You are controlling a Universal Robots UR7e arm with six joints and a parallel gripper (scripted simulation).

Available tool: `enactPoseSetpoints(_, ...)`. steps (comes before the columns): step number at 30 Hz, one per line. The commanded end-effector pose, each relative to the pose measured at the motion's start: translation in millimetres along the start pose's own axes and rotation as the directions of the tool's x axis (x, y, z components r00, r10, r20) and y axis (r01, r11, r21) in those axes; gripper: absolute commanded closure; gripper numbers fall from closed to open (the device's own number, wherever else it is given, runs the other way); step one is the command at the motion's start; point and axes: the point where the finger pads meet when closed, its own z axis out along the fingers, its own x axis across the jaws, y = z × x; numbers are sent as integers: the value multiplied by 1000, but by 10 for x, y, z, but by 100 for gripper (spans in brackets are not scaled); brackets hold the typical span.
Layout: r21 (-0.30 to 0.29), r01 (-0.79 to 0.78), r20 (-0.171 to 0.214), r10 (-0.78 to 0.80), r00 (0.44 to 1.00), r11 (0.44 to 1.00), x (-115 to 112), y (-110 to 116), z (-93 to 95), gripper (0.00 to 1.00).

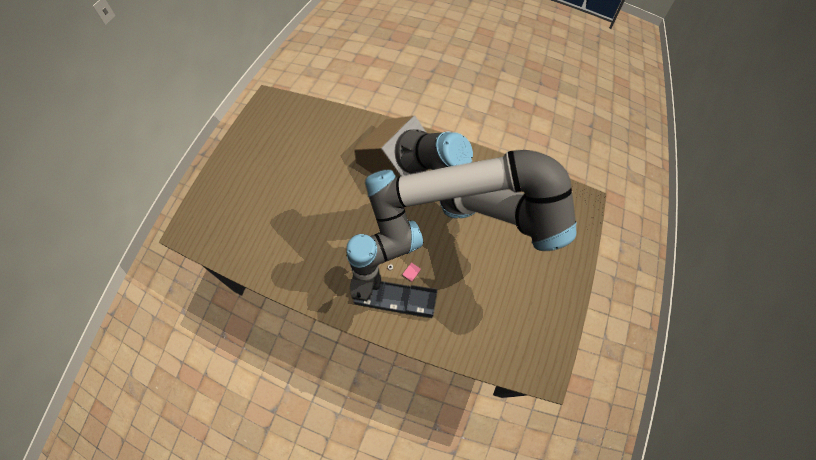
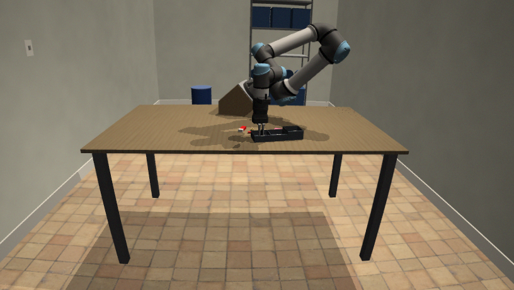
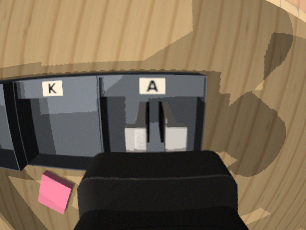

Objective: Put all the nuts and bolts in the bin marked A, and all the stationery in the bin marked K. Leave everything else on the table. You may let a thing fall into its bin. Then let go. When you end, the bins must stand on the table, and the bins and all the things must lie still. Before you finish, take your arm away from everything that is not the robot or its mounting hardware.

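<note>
Bin A (image 3: 185, 87) (image 2: 256, 139) and bin K (image 3: 80, 90) stand side by side on the table. My gripper (image 3: 154, 114) (image 2: 261, 133) points down with its fingertips inside bin A. A narrow gap shows between the fingers, with bare bin floor seen through it and nothing held. No thing shows on the visible floor of bin K; part of bin A is hidden by the gripper. A small pale ring (image 1: 390, 266), like a nut, lies behind the bins. A pink block (image 3: 55, 192) (image 1: 411, 272) lies behind bin K. A red and white block (image 2: 242, 128) lies left of the bins.
A third bin (image 1: 421, 300) (image 2: 295, 135) adjoins bin K on its other side. A small yellow and dark thing (image 2: 252, 131) and a small red thing (image 2: 249, 132) lie beside the bins, too small to identify. The arm's mount (image 2: 234, 102) stands at the table's back.
</note>
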Motion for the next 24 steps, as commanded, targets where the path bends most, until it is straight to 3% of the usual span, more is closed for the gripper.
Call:
enactPoseSetpoints(1, 1, 0, -1, 0, 1000, 1000, 2, -3, -4, 69)
enactPoseSetpoints(24, 1, 0, -1, 0, 1000, 1000, 2, -3, -243, 69)
